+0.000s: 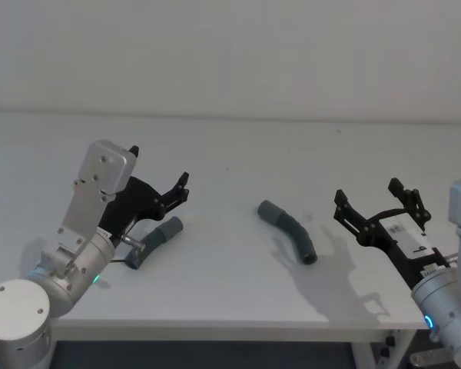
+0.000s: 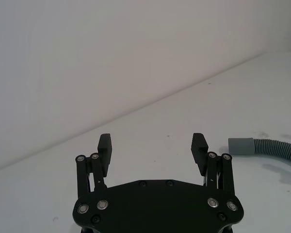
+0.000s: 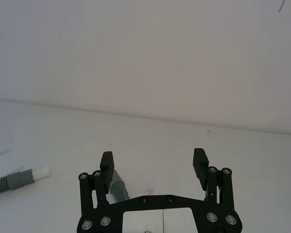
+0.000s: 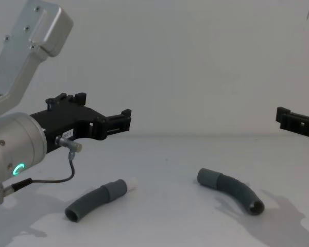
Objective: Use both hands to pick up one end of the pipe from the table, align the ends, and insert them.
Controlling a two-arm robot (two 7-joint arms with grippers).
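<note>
White table (image 1: 230, 154), left gripper (image 1: 160, 169) spread wide, empty, above white-tipped hose piece (image 4: 98, 198), its tip pointing toward centre, right gripper (image 1: 369, 194) spread wide, empty, near right edge, cuffed hose piece (image 1: 290, 229) mid-table, cuff end far-left, white label (image 1: 411, 240) on right gripper illegible.
</note>
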